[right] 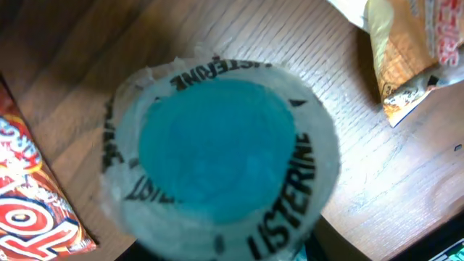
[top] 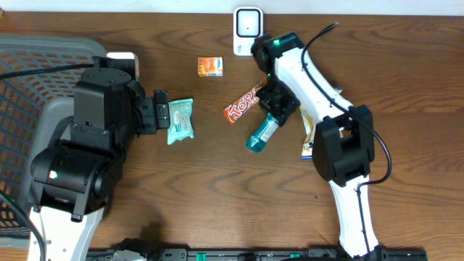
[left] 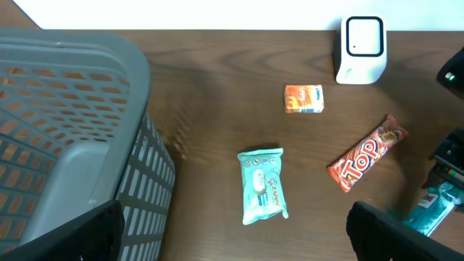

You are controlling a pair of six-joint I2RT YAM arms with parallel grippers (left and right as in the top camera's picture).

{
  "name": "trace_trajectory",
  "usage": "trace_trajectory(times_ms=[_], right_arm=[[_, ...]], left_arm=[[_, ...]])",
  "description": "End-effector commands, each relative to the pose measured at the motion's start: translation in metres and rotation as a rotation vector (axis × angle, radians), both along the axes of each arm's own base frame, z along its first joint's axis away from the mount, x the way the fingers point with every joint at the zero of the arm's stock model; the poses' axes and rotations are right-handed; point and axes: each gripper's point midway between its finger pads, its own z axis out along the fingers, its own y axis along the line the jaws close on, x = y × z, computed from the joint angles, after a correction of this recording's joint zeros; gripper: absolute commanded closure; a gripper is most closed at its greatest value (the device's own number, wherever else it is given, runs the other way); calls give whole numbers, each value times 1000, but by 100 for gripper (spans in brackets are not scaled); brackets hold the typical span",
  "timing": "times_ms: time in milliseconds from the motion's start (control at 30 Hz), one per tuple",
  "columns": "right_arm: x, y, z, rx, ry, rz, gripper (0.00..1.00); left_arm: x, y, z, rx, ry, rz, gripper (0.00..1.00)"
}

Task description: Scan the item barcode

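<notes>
**Fig. — Pick-up stage of the scan.** My right gripper (top: 274, 110) sits at the upper end of the Listerine bottle (top: 258, 138). The bottle lies slanted just beside the TOP bar (top: 243, 105), well short of the scanner (top: 248, 27) at the far edge of the surface (top: 217, 203).

In the right wrist view the bottle's round teal end fills the frame and hides my fingers. I therefore cannot tell whether the jaws pinch the bottle or merely flank it, nor whether it has left the wood.

Next move, as I judge it: secure the hold, lift, carry the bottle to the scanner, and turn it until its barcode, seen in the left wrist view, faces the window.

Pose: the right arm is stretched forward with the wrist bent down over the bottle. My left gripper (top: 161, 109) is spread wide and empty, just beside the wipes pack (top: 180, 119).
</notes>
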Motion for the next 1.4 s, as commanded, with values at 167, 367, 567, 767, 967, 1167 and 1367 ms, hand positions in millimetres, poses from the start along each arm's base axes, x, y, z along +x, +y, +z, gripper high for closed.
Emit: trace_trajectory(times_ms=[167,367,567,767,967,1167,1367], right_arm=[[13,-14,66,-34,-196,33,99],[16,-26,106,-73,-318,41,99],[11,-23,121,-74,-355,75,99],[9,-15,120,-31,-342,68,99],[22,9,121,146,-362,101,99],[54,30,135,389,-455,204,99],[95,19,149,394,-626,350,99]], left_arm=[[1,3,-2,9,7,11,2],[1,3,-2,9,8,11,2],[1,3,-2,9,8,11,2],[1,3,-2,9,8,11,2],[1,3,-2,9,8,11,2],[1,3,-2,9,7,11,2],[1,3,-2,9,8,11,2]])
